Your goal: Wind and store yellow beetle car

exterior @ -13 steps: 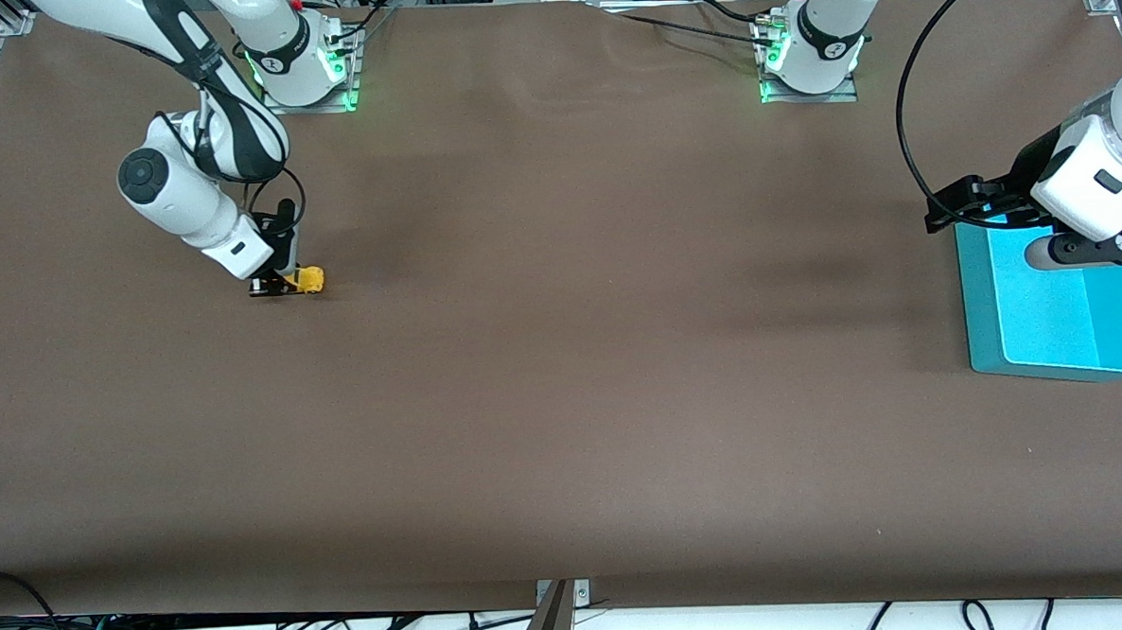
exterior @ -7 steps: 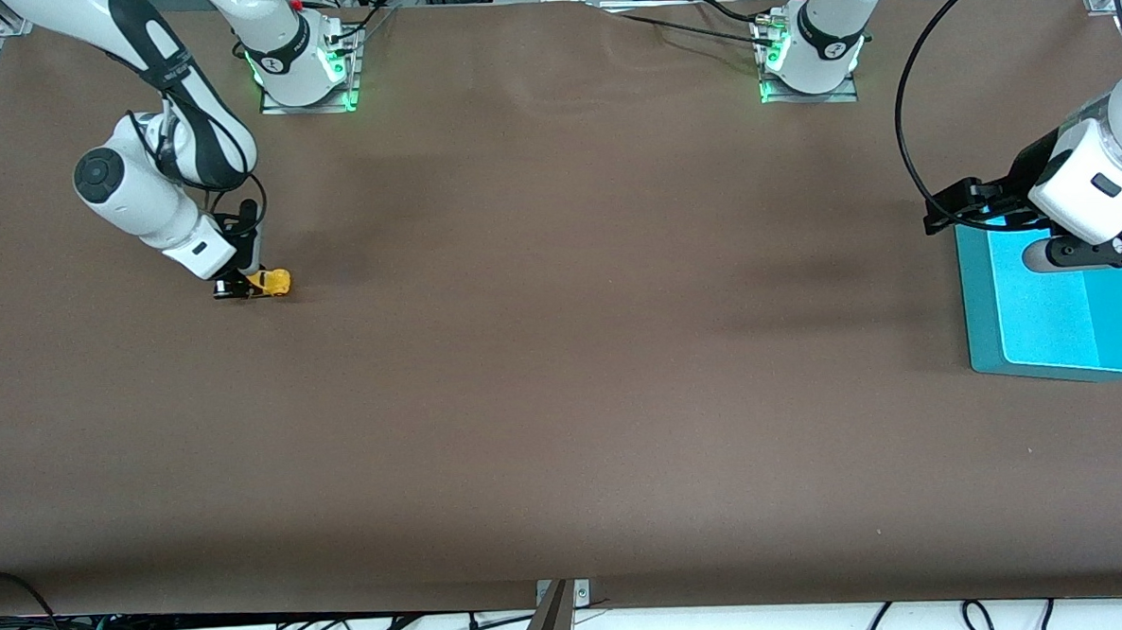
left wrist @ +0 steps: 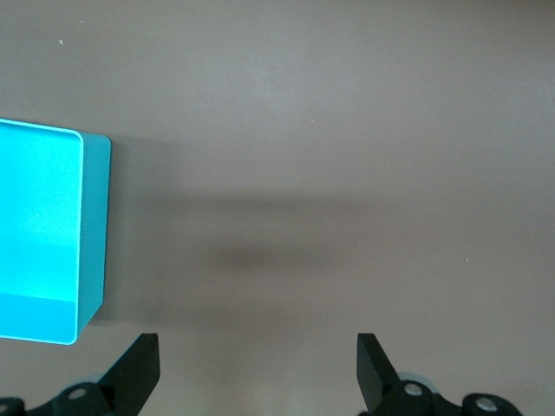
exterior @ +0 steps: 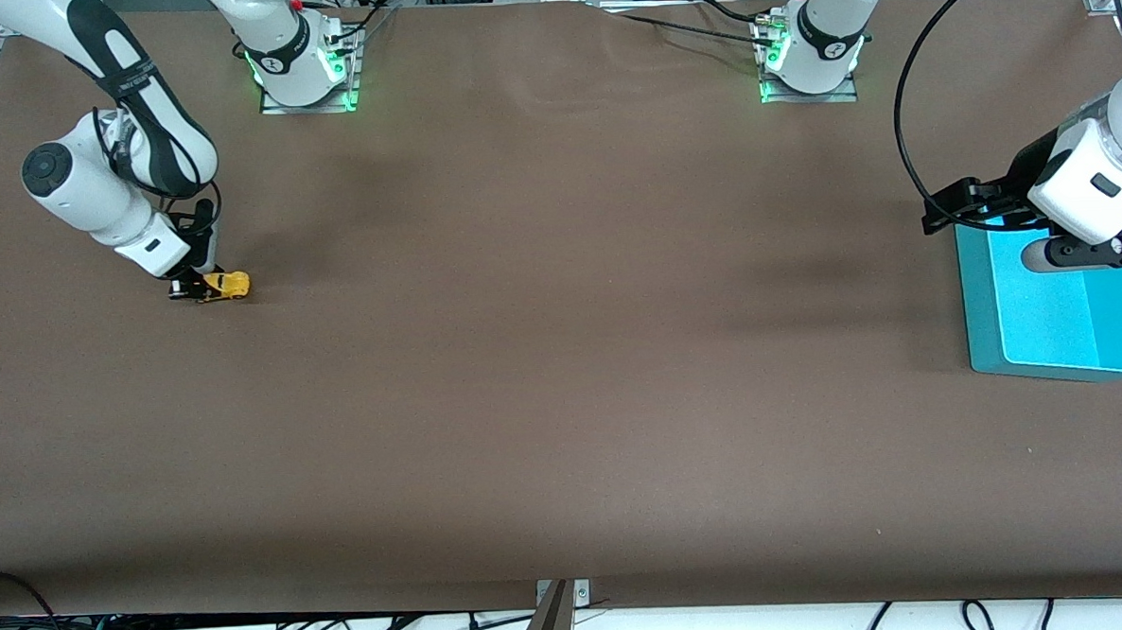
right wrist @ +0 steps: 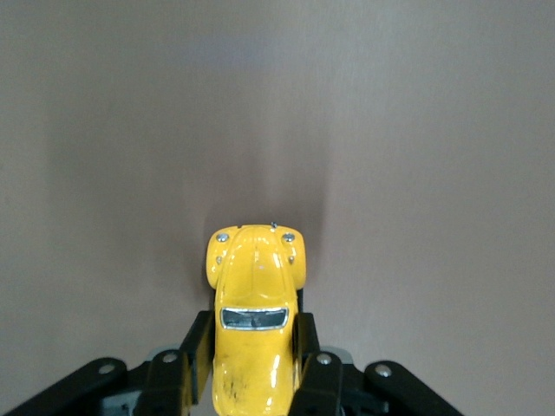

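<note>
Right gripper [exterior: 202, 287] low at the table [exterior: 563, 353], fingers pinching the yellow beetle car [exterior: 226, 286], left gripper [left wrist: 257, 373] waiting spread beside the turquoise bin [exterior: 1058, 307]

My right gripper [right wrist: 254, 368] clamps the yellow beetle car [right wrist: 253, 334] from both sides, so the car's flanks and wheels are covered by my fingers [right wrist: 194, 355] in the right wrist view, and its rear end runs off that picture's edge. In the front view the car [exterior: 228, 285] is too small to make out its windows or wheels, and its tail sits under my wrist. The turquoise bin [exterior: 1058, 317] is partly covered by my left gripper [exterior: 1093, 249] in the front view. In the left wrist view the bin [left wrist: 94, 234] is cut off at the edge, and only the tips of my parted left fingers [left wrist: 375, 368] show.
</note>
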